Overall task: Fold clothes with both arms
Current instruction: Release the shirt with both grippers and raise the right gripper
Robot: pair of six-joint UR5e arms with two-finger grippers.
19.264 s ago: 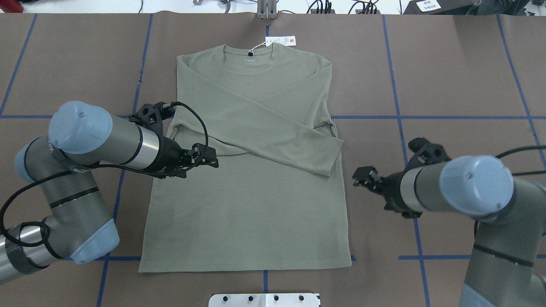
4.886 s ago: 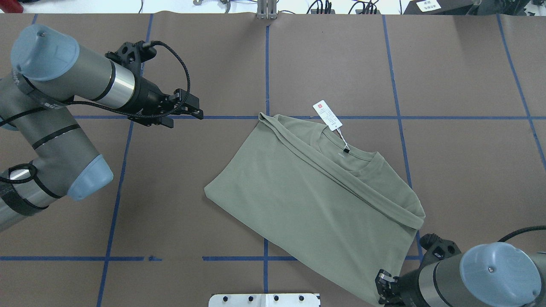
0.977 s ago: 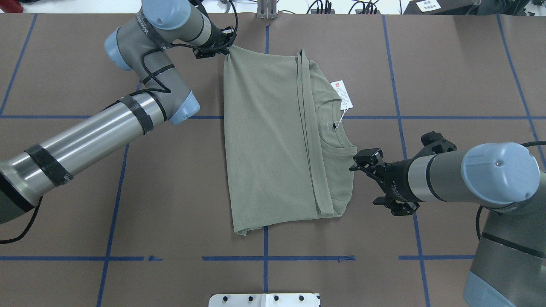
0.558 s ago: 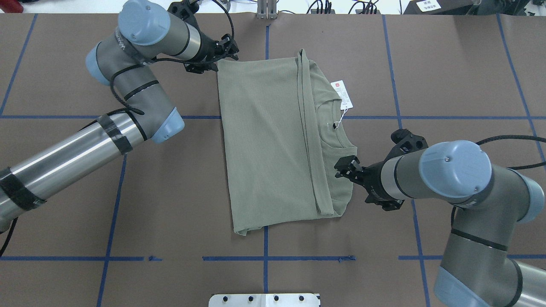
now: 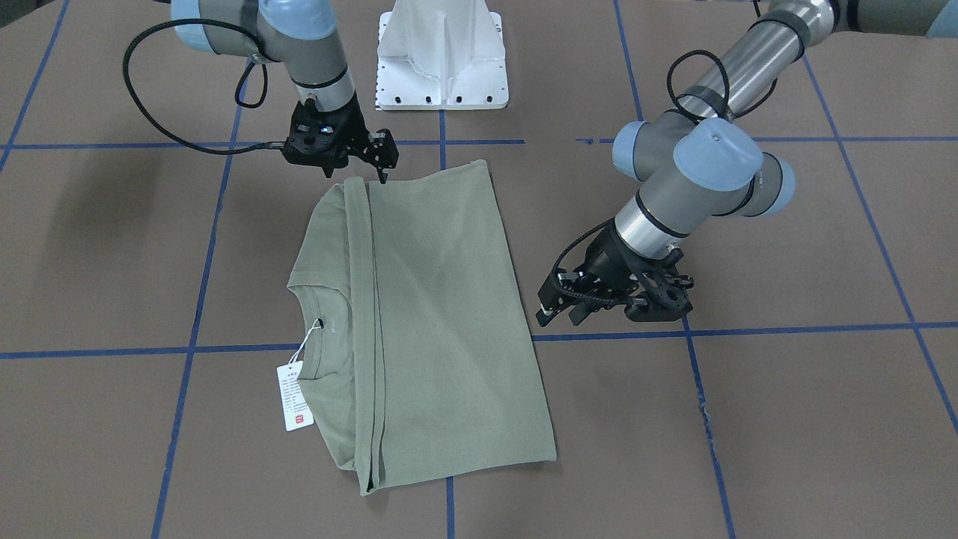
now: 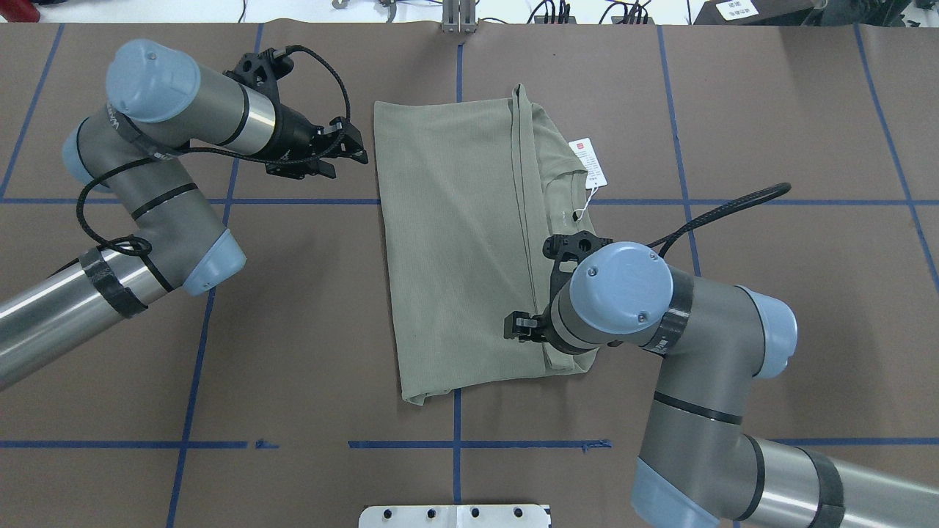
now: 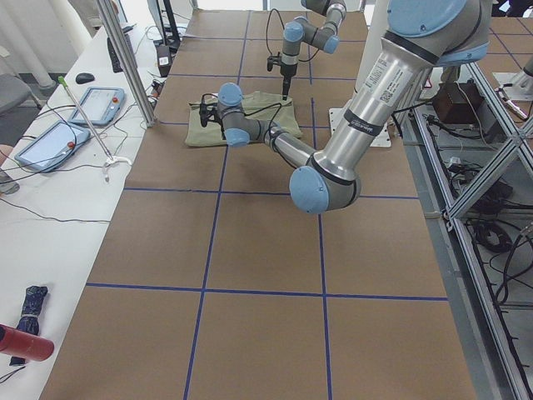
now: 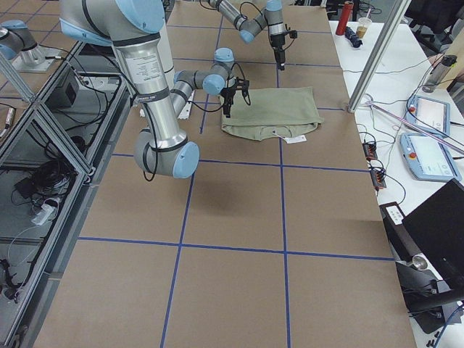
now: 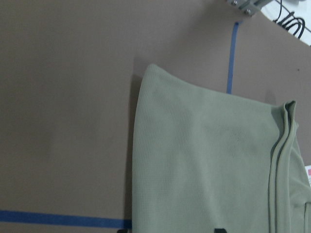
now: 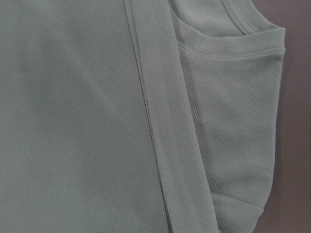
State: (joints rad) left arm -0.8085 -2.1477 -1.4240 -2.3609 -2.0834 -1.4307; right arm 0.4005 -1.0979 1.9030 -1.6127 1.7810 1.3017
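While the shirt (image 6: pixel 455 242) lies folded on the desk (image 6: pixel 807 110), left gripper (image 5: pixel 557 316) hangs spread, empty; right gripper (image 5: pixel 383 161), open and empty

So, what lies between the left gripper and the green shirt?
Only bare brown table cover. The overhead view shows a narrow gap between the left gripper and the shirt.

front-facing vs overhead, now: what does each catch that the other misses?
Front-facing only: the right pincer over the shirt's edge nearest the base, and the white pedestal's upright part. Overhead only: cables beyond the table's far edge; there the right arm hides most of that pincer. Both: the folded shirt, its hang tag, the left pincer open and empty beside the shirt.
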